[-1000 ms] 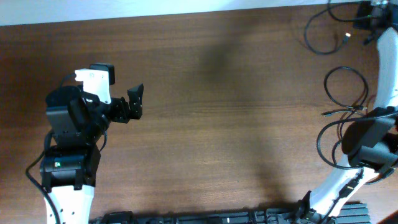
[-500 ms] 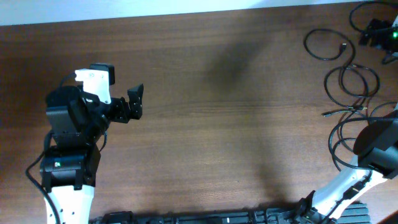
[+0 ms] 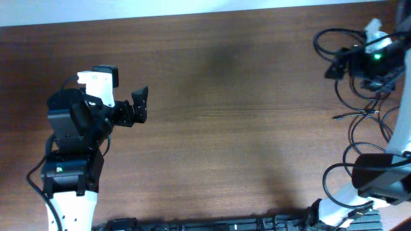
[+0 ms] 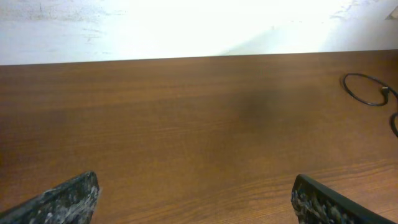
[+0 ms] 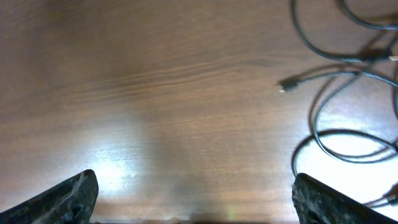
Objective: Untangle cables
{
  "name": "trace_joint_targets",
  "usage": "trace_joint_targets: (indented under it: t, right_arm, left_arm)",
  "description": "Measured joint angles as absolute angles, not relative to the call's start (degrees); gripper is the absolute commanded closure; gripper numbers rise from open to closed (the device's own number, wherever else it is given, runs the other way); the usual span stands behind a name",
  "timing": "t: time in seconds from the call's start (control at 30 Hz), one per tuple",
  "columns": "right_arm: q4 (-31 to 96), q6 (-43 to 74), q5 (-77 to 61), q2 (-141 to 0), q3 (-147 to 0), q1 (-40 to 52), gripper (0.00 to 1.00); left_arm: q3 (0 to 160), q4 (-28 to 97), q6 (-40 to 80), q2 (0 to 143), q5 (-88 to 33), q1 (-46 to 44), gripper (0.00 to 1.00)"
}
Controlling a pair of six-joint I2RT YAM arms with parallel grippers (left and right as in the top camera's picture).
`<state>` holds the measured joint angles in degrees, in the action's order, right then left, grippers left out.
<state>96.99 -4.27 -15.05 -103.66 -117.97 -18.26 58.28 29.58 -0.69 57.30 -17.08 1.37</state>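
Several thin black cables (image 3: 353, 115) lie in loose overlapping loops at the table's far right, one with a small plug end pointing left. My right gripper (image 3: 337, 61) hovers over their back part, open and holding nothing. In the right wrist view its gripper (image 5: 199, 202) has only bare wood between the fingers, with a cable plug (image 5: 283, 88) and loops ahead to the right. My left gripper (image 3: 140, 106) stands open over the left side, far from the cables. The left wrist view shows its gripper (image 4: 196, 202) with nothing in it and one cable loop (image 4: 384, 93) far off at the right edge.
The wooden table (image 3: 225, 128) spans the view between the arms. A black rail (image 3: 212, 224) runs along the front edge. The right arm's base and its thicker wires (image 3: 379, 179) sit at the front right, beside the cable loops.
My right gripper has opened and swung from the back right corner forward and left, above the cables. The loops have shifted a little. The left arm has not moved.
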Motion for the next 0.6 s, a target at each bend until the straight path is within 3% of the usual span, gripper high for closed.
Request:
trace_joint_targets:
  t: [0.17,0.37,0.6]
  right_arm:
    - [97.0,2.2,-15.6,-103.7,-118.0,-5.3,0.01]
    - [97.0,9.9,-18.2,-102.7,-118.0,-4.8,0.01]
    - [97.0,19.0,-9.6,-84.6,-118.0,4.3,0.01]
  left_arm:
    - [58.3,29.6,-0.7,57.3,-17.1,1.4,0.01]
    - [58.3,29.6,-0.7,57.3,-17.1,1.4,0.01]
    - [58.3,29.6,-0.7,57.3,-17.1,1.4,0.01]
